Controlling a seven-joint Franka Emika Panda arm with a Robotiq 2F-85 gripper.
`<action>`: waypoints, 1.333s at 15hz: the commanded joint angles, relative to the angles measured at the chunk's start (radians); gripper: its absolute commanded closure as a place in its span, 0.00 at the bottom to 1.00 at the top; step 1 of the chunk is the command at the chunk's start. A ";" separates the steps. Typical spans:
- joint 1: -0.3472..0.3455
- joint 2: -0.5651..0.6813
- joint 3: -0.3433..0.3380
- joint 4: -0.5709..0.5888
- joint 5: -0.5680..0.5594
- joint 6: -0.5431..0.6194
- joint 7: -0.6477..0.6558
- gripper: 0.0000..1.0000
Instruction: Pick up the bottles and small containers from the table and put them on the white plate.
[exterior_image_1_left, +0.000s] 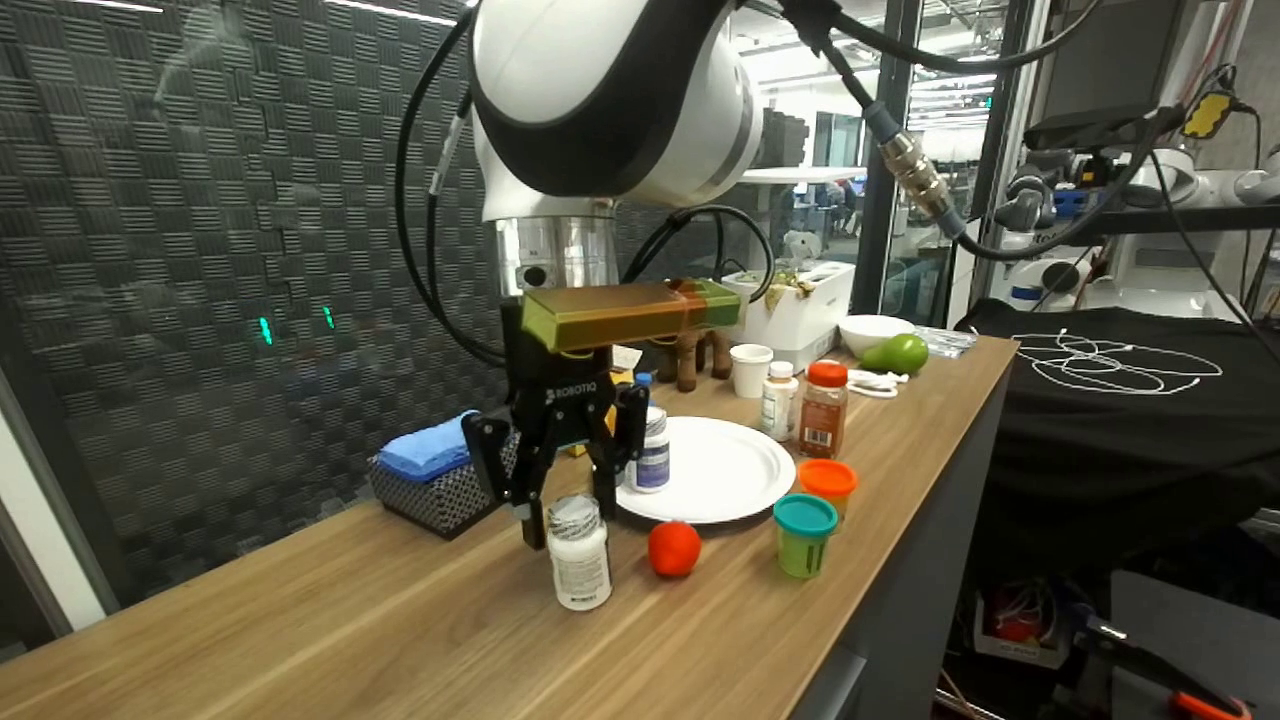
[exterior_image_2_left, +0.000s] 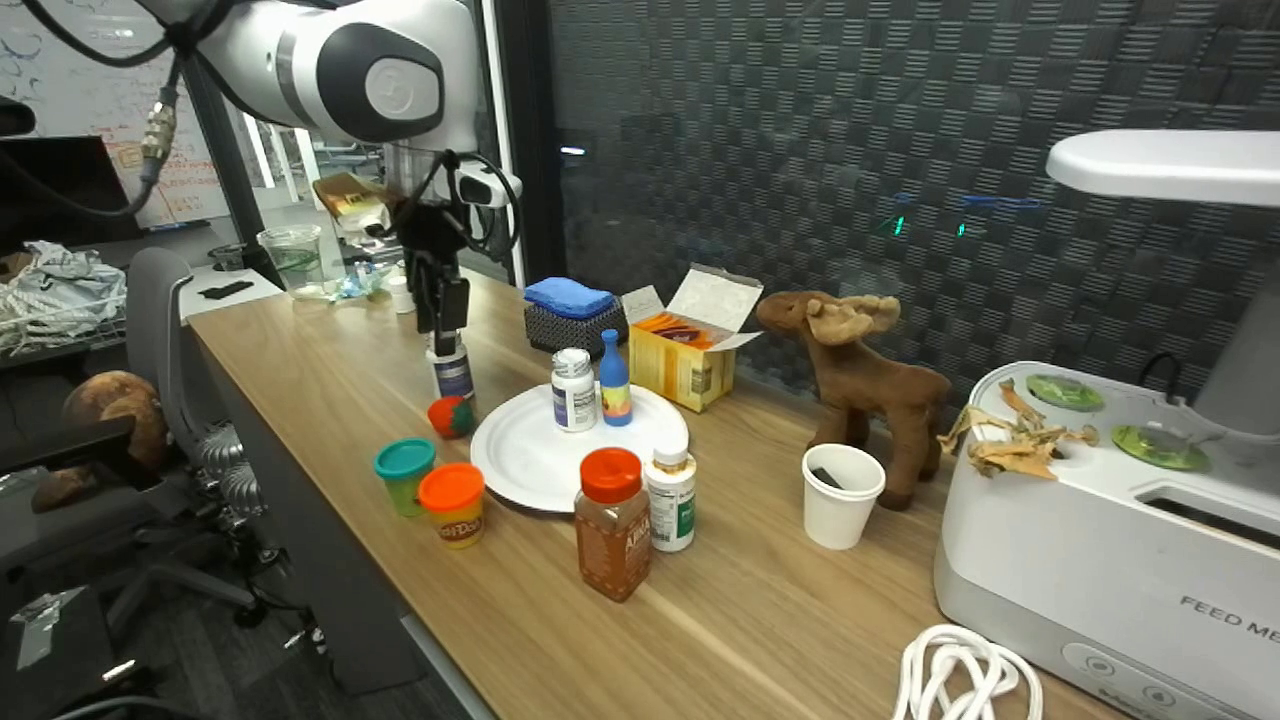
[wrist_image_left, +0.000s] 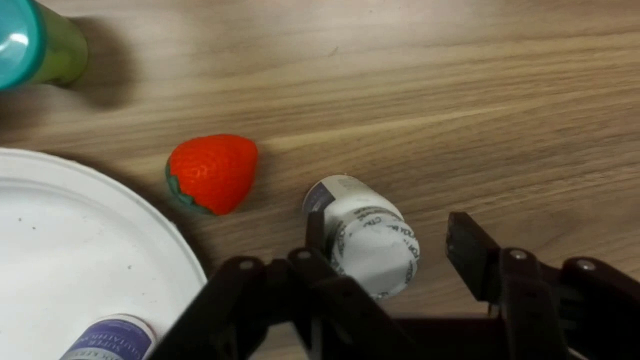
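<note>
Nearest, at the lower middle of an exterior view, a seal-wrapped white supplement bottle (exterior_image_1_left: 580, 575) stands upright on the wooden countertop (exterior_image_1_left: 330, 620), with the gripper (wrist_image_left: 386, 234) poised around its cap. The jaws are apart, one to each side; in the wrist view the gap is wide on the right of the frame and slight on the left, and whether that left side touches cannot be told. The step in hand looks to be the grasp, not yet made; the next move calls for centring, closing and a straight lift, keeping off the toy strawberry (exterior_image_1_left: 674, 549) near it. A little farther, right of centre, stand the teal-lidded green tub (exterior_image_1_left: 803, 545) and orange-lidded Play-Doh tub (exterior_image_1_left: 830, 483). Reaching beyond them at mid-frame, the white plate (exterior_image_1_left: 725, 470) already bears a purple-labelled Glutathione bottle (wrist_image_left: 112, 340) and a blue bottle (exterior_image_2_left: 616, 385); its bare near side seems the easiest landing spot. Farther still, the red-lidded spice jar (exterior_image_1_left: 822, 418) and another white pill bottle (exterior_image_1_left: 779, 408) remain to be moved.
</note>
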 joint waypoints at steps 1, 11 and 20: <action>0.003 -0.024 -0.011 0.012 0.012 -0.013 -0.018 0.66; -0.059 -0.161 -0.057 0.010 0.074 -0.041 0.002 0.80; -0.146 -0.323 -0.121 -0.106 0.096 -0.023 0.066 0.80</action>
